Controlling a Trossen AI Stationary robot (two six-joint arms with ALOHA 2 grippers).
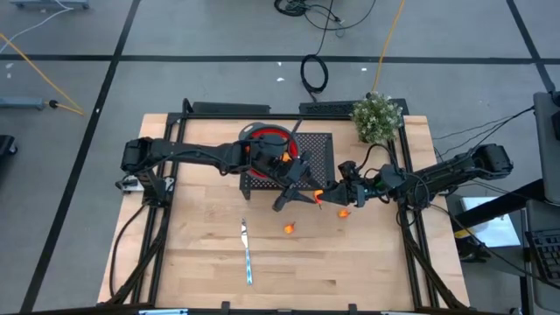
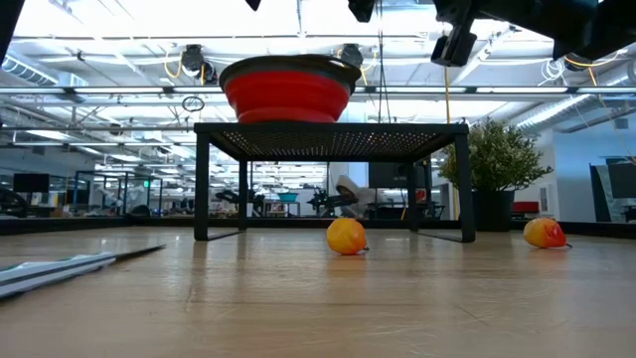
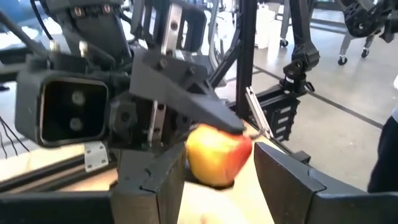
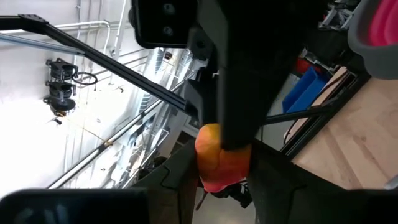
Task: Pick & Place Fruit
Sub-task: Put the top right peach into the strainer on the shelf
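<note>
A yellow-red fruit (image 3: 217, 157) hangs in the air in front of the black mesh stand (image 1: 319, 149), between my two grippers. My right gripper (image 4: 222, 163) comes from the table's right and is shut on it. My left gripper (image 3: 219, 160) comes from the table's left, open, one finger close on each side of the same fruit. Two more small orange fruits (image 1: 289, 228) (image 1: 343, 212) lie on the wooden table. The red bowl (image 1: 267, 140) stands on the stand's top. My right gripper pinches the yellow-red fruit between its two fingers, one finger (image 3: 208, 112) lying over the fruit's top (image 3: 214, 132) and the other below it. The fingers reach in from the table's right, slanting a little upward. The fruit is lifted clear of the table. My left gripper stands close around the fruit's sides (image 3: 249, 152); whether its fingers touch it, I cannot tell.
A silver knife (image 1: 247, 254) lies on the table toward the near edge. A potted plant (image 1: 378, 118) stands at the far right corner. Bare wood shows near the front left and front right of the table (image 1: 192, 254).
</note>
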